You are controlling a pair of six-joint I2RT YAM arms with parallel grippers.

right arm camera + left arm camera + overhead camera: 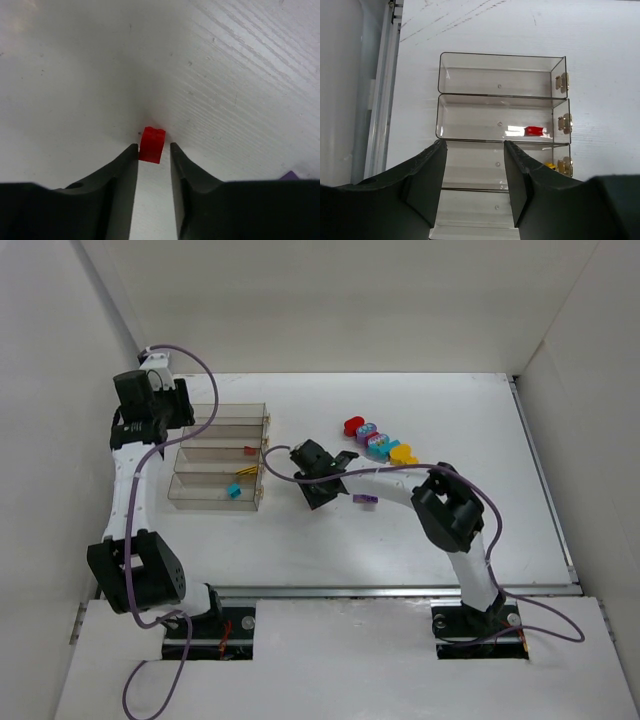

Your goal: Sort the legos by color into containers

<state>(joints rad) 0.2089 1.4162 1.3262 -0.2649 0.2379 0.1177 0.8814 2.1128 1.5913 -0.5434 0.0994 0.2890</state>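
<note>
Shows a purple lego (364,499) lying loose, right of the containers (215,455). Puts the right gripper (154,150) just right of them, fingers flanking a red lego (151,142); cannot tell whether clamped. Looks like the pick step; calls next for a firm squeeze, then a lift to the compartment with the binned red lego (534,131). Farther, has the left gripper (475,147) above the containers, jaws apart, empty.

A robotics lab test cell: a white desk (400,540) boxed in by plain white walls (330,300), with the left arm (125,490) and right arm (470,560) bolted to its near edge.
</note>
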